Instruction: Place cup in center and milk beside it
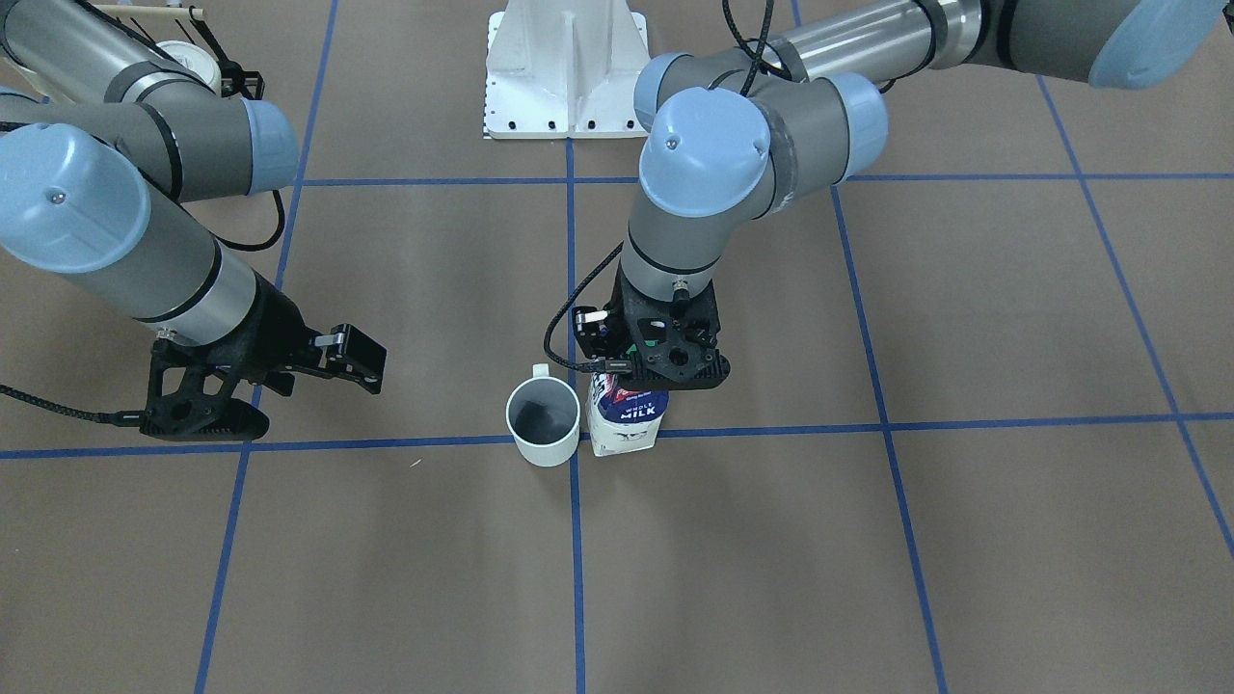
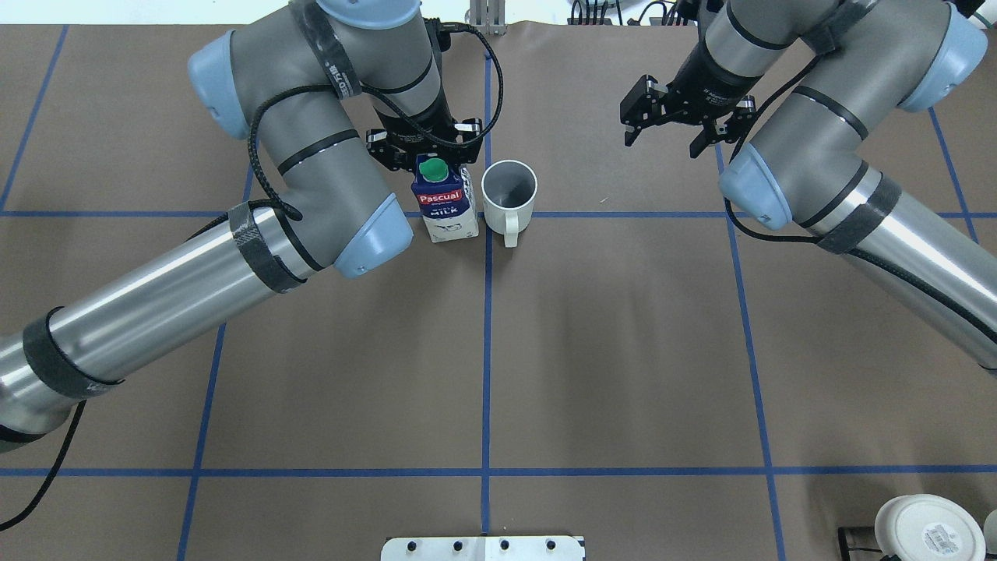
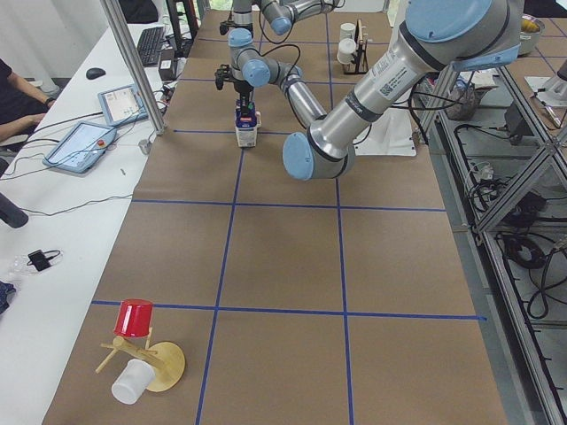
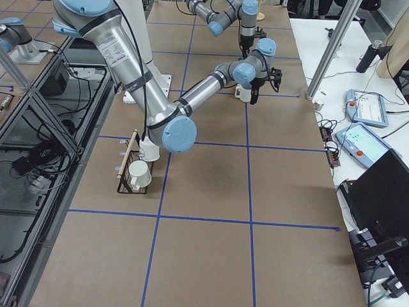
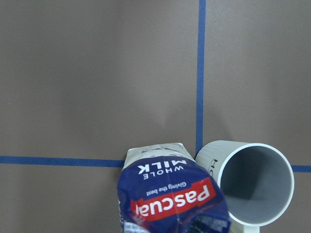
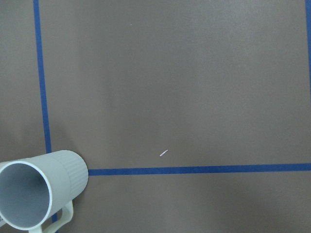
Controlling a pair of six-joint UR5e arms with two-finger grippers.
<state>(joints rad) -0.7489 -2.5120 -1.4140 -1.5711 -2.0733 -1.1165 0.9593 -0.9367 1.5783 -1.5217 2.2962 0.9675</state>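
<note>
The cup (image 2: 509, 191), a plain white mug with a grey inside, stands upright at the crossing of the blue tape lines, its handle towards the robot. The milk (image 2: 445, 204), a blue and white carton with a green cap, stands right beside it, almost touching. My left gripper (image 2: 427, 149) comes down on the carton's top and is opening around it; the carton's base rests on the table. The left wrist view shows the milk (image 5: 170, 199) and the cup (image 5: 255, 182) side by side. My right gripper (image 2: 664, 131) is open and empty, hovering well to the cup's right. The cup (image 6: 29, 199) also shows in the right wrist view.
A rack with white mugs (image 4: 134, 173) stands by the robot's right side. A wooden stand with a red cup (image 3: 137, 350) is at the table's left end. The white robot base (image 1: 567, 72) is behind the centre. A white cup (image 2: 927, 530) lies at the near right corner.
</note>
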